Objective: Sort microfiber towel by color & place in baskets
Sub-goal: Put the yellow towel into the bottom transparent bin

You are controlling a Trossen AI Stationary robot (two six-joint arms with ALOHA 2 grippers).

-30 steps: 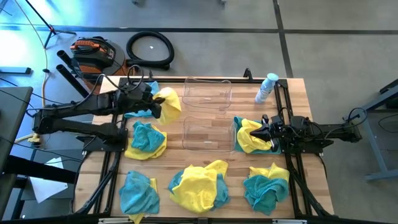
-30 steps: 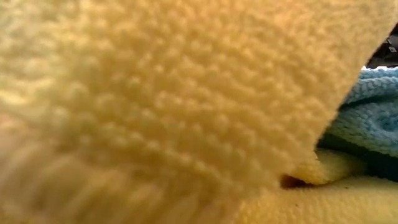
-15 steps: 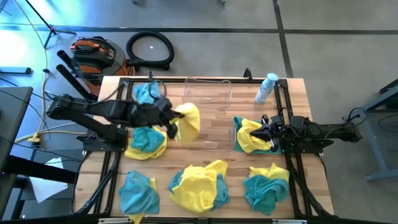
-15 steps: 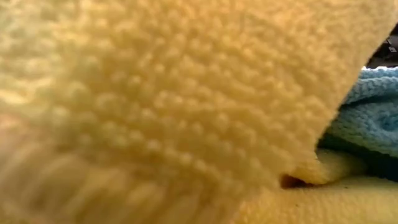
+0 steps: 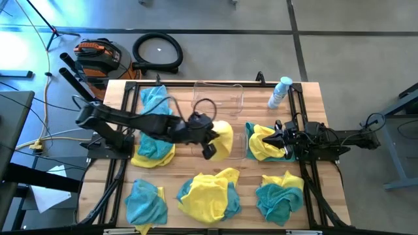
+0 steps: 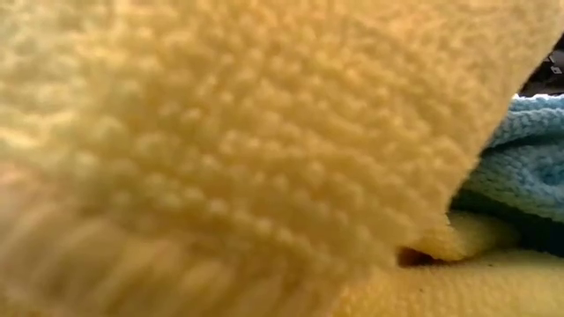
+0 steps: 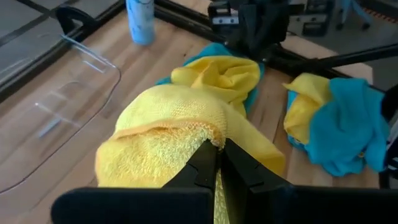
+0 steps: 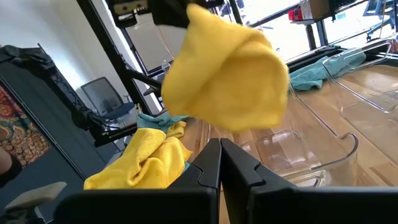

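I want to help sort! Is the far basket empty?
Empty, it seems: the far basket shows only wood through its clear bottom, no towel inside.

robot lab: concrete floor (image 5: pixel 339 39), coiled hose (image 5: pixel 157 51), office chair (image 8: pixel 102 96).

The left gripper (image 5: pixel 210 138) reaches across the table, holding a yellow towel (image 5: pixel 222 137) over the nearer clear basket (image 5: pixel 199 149). The farther basket (image 5: pixel 218 98) sits beside a blue-capped bottle (image 5: pixel 280 92). The right gripper (image 5: pixel 272 141) rests at a yellow-and-teal pile (image 5: pixel 261 145).
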